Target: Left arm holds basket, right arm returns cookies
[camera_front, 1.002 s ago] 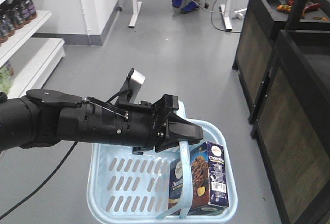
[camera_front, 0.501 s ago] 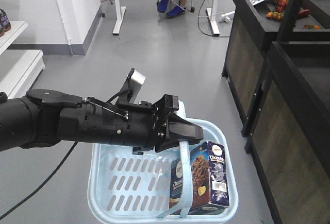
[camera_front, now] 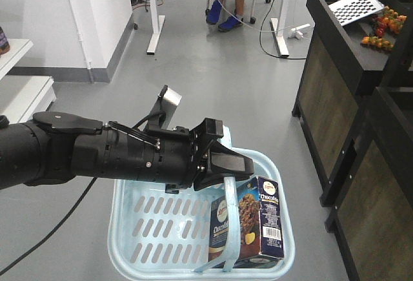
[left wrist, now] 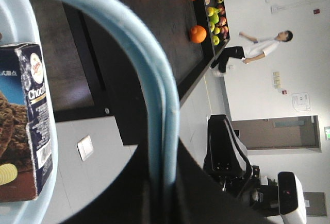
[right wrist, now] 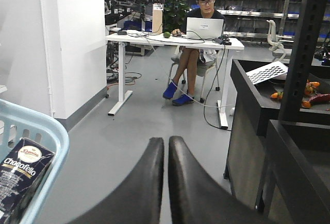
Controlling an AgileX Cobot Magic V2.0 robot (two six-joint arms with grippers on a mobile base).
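The left arm [camera_front: 97,152] reaches across the front view. My left gripper [camera_front: 226,165] is shut on the light blue handle [camera_front: 232,216] of the basket [camera_front: 129,229] and holds it above the grey floor. In the left wrist view the handle [left wrist: 154,80] runs down between the jaws of the left gripper [left wrist: 164,183]. The cookies box [camera_front: 248,226] stands upright in the basket's right end, and it also shows in the left wrist view [left wrist: 26,126]. My right gripper [right wrist: 166,142] is shut and empty, to the right of the basket rim [right wrist: 49,128] and the box [right wrist: 20,175].
Dark produce stands [camera_front: 348,81] with fruit [camera_front: 384,32] and a checkered board [camera_front: 364,3] line the right. White shelves [camera_front: 19,93] are at the left. A person sits at a white desk [right wrist: 198,26] ahead. A black device [left wrist: 227,152] shows in the left wrist view.
The surroundings have shifted in the front view: the left shelves slid partly out of frame and the dark stands moved. The left arm, basket and box keep their places in the picture.
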